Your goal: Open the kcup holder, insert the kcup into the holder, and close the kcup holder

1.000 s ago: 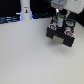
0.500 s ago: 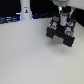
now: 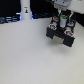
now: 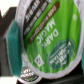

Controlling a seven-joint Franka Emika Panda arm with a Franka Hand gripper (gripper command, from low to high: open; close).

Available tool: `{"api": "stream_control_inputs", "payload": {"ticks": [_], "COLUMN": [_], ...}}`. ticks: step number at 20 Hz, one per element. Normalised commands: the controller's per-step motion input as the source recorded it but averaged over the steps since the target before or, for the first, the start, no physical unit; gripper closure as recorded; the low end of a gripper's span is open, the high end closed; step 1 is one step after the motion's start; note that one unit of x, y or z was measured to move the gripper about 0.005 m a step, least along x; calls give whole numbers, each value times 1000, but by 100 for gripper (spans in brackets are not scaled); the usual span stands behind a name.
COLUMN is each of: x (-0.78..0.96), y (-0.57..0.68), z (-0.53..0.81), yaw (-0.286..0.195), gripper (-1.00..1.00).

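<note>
Spreading pale and bare, the table [image 3: 25,55] carries the kcup holder [image 3: 61,36]; gripper [image 3: 62,19] clamps the kcup [image 4: 47,40].

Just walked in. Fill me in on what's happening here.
A single robot arm's gripper is over the black kcup holder at the exterior view's right. The wrist view is filled by the kcup, its green lid close to the camera, apparently held in the gripper. Whether the holder's drawer is open is too blurred to tell.

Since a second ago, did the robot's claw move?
No. In the exterior view the gripper sits over the black kcup holder just as before, and the kcup stays in its grip.
</note>
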Motion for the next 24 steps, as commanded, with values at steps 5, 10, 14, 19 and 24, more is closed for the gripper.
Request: {"api": "stream_control_inputs", "payload": {"ticks": [5,10,14,19,24], "x": [-62,21,1,0,50], "y": [-60,-195,-126,-94,-50], "z": [-136,277,61,-100,-85], "yaw": [4,-59,-44,-29,-15], "gripper": [100,100,100,100,100]}}
